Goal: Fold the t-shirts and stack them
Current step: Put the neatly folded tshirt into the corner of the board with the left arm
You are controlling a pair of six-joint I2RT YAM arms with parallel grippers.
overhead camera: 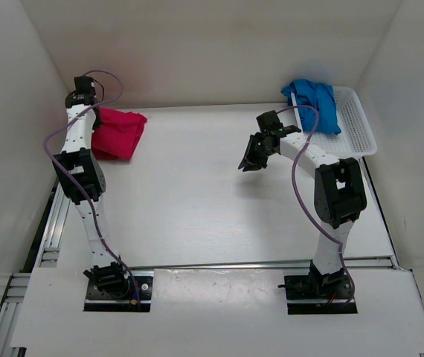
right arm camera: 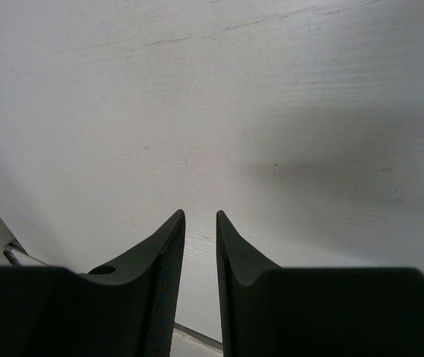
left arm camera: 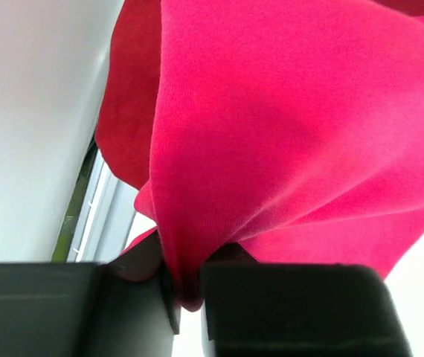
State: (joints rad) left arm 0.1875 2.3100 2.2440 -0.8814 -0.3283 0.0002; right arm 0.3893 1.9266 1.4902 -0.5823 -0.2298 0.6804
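Note:
A bright pink-magenta shirt [overhead camera: 120, 132] lies bunched at the far left of the table. In the left wrist view its fabric [left arm camera: 286, 126] fills the frame, with dark red fabric [left arm camera: 123, 111] beside it on the left. My left gripper [left arm camera: 190, 291] is shut on a fold of the pink shirt; from above it [overhead camera: 91, 108] sits at the pile's left edge near the wall. The blue shirt [overhead camera: 315, 100] lies crumpled in the basket at the far right. My right gripper [overhead camera: 255, 161] hangs over bare table, its jaws a narrow gap apart and empty [right arm camera: 200, 217].
The white mesh basket [overhead camera: 357, 126] stands at the far right corner. White walls close in the table on the left, back and right. Metal rails run along the left and near edges.

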